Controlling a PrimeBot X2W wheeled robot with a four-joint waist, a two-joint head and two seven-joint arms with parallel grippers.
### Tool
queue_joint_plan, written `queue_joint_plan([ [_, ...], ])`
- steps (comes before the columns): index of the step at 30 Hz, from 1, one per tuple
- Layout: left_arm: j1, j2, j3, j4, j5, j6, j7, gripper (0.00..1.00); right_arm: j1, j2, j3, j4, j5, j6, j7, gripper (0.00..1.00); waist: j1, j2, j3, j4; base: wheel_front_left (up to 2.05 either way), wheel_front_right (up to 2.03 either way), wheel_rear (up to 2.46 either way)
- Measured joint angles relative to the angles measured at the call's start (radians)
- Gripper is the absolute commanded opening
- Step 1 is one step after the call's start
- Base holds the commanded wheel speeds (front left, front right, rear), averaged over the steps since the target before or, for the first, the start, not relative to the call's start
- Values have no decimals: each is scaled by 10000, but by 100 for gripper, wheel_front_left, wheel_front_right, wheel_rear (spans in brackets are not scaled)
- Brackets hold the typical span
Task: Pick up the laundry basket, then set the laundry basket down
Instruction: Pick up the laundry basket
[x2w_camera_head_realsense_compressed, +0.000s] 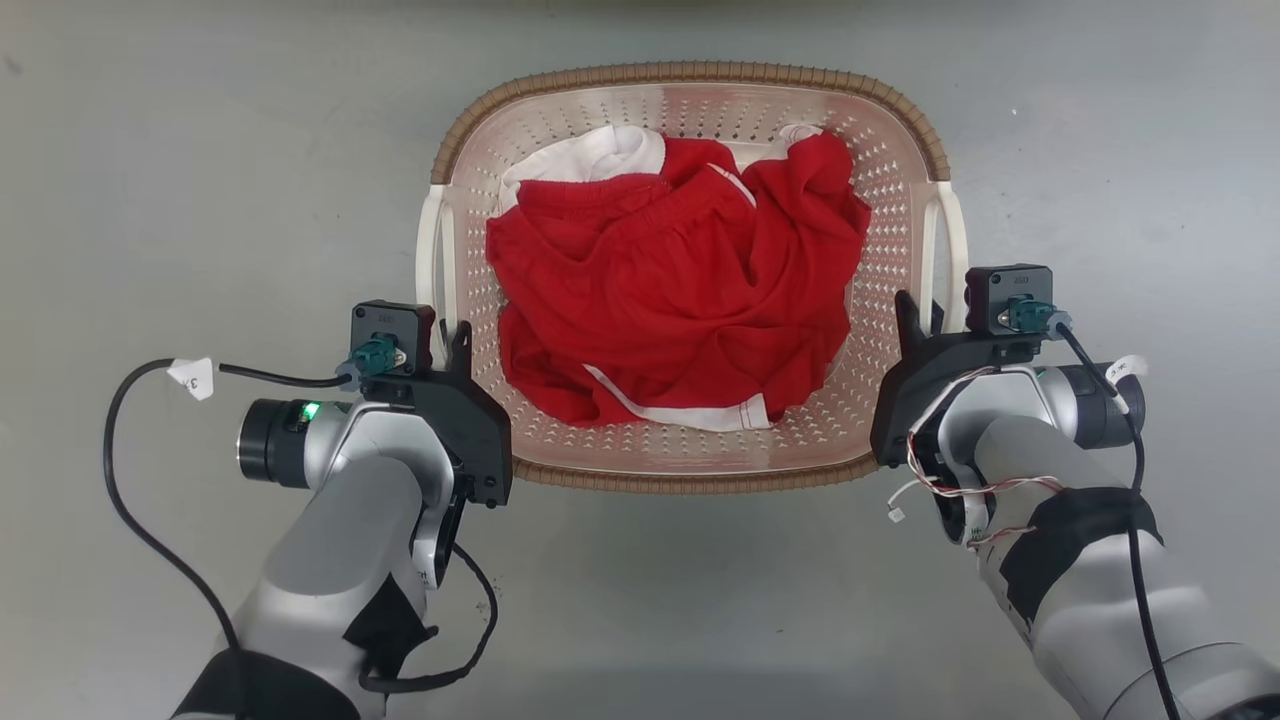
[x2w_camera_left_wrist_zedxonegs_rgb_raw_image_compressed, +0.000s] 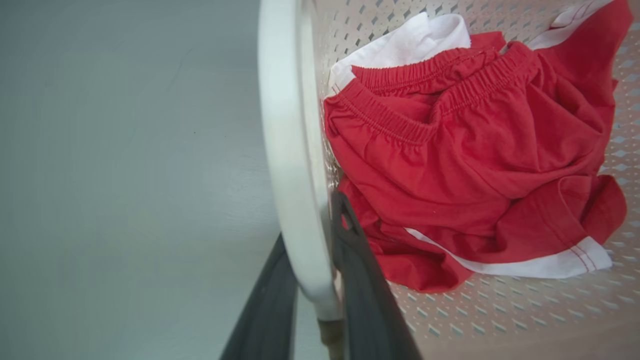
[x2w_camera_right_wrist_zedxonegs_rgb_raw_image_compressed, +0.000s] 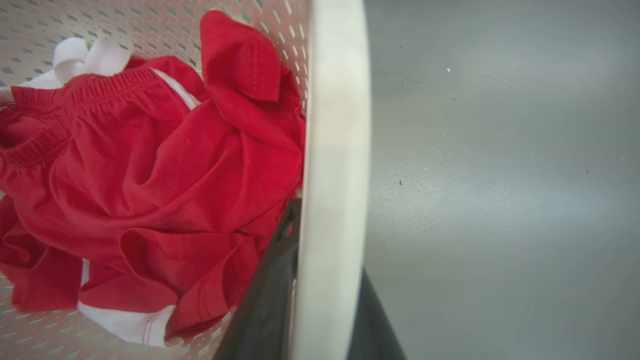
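Between left hand (x2w_camera_head_realsense_compressed: 447, 345) and right hand (x2w_camera_head_realsense_compressed: 928, 320), each clamped on a side handle (x2w_camera_head_realsense_compressed: 430, 250), the laundry basket (x2w_camera_head_realsense_compressed: 690, 72), long axis left-to-right.

Light is even and diffuse, from above. Shadows are faint and soft-edged. The grey floor (x2w_camera_head_realsense_compressed: 150, 150) carries a broad pale sheen, strongest in the right wrist view (x2w_camera_right_wrist_zedxonegs_rgb_raw_image_compressed: 475, 200). Head view is sharp, a little dimmer toward the corners. Wrist views are wide-angle: the laundry basket (x2w_camera_head_realsense_compressed: 700, 75) handle (x2w_camera_left_wrist_zedxonegs_rgb_raw_image_compressed: 285, 150) bows and blurs up close. The left gripper (x2w_camera_left_wrist_zedxonegs_rgb_raw_image_compressed: 311, 222) is soft and out of focus. The red cloth (x2w_camera_left_wrist_zedxonegs_rgb_raw_image_compressed: 475, 165) is crisp and saturated.
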Motion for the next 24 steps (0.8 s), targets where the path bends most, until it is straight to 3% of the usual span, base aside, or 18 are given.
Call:
queue_joint_plan([
  [24, 1543, 36, -1254, 295, -892, 163, 301, 0, 1937, -25, 1423, -94, 1350, -119, 324, 0, 0, -1, -2357, -104, 0, 0, 0],
])
